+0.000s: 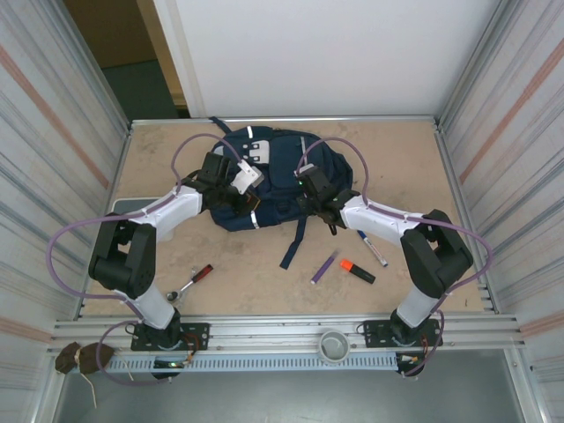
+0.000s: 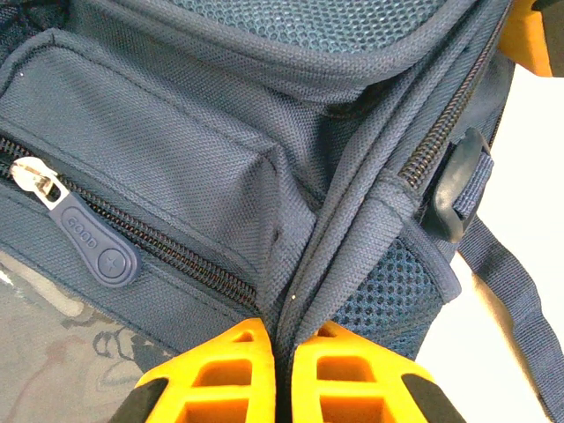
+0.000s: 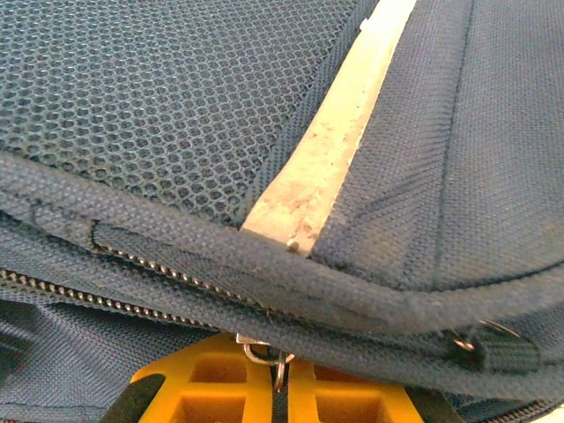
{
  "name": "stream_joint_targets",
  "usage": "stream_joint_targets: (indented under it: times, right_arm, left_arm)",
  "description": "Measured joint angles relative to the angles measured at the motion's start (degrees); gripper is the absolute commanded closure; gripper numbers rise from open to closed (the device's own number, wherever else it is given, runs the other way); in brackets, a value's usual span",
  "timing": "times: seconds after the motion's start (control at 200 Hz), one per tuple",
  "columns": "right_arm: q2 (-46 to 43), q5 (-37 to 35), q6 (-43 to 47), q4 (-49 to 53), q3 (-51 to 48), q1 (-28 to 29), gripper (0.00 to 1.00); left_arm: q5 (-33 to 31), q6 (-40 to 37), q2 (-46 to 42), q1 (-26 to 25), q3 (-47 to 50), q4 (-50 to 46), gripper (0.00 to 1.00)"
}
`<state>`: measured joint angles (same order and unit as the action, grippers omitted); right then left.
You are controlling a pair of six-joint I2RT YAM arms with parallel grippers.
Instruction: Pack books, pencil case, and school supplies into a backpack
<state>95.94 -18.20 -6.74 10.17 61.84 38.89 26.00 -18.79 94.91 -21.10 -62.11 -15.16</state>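
— Backpack (image 1: 264,181) first: where does it sit?
— Flat on the table, right at both sets of jaws. The left gripper (image 2: 284,352) has its jaws pressed together on a ridge of seam (image 2: 352,220) beside the main zip, so the backpack is pinned between them. The right gripper (image 3: 280,370) is closed narrow too, with a small metal zip ring (image 3: 264,355) at its tips, apparently pinched.
— So which step is this?
— Opening the bag, I judge. Zip teeth run parted just up and left of the right jaws. The purple pen (image 1: 324,266), orange highlighter (image 1: 357,270) and white marker (image 1: 372,248) lie on the table back behind the right jaws, toward that arm's base and well apart from the tips.
— And next?
— The left should keep the seam taut while the right draws the ring along the zip track. If the ring slips from the tips, regrip before pulling
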Motion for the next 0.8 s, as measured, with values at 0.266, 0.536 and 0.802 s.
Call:
stream_joint_targets:
  times: [0.266,0.536,0.802]
  right_arm:
    - [-3.93,8.79,-0.26,0.63,-2.19,-4.9,1.0]
    - [-5.7,20.06,-1.66,0.37,-4.98,-12.04,1.0]
    - [-8.33,30.64,-5.16,-2.25,-8.28,-13.44,1.0]
  left_arm:
    - [-0.55,-0.98,0.0,-0.02,0.0,-0.02,1.0]
    - [-3.15,-2.34,-0.02,-0.02,0.0,-0.68,1.0]
    - [-6.91,-3.58,-1.6,-0.42,0.83,-1.29,0.57]
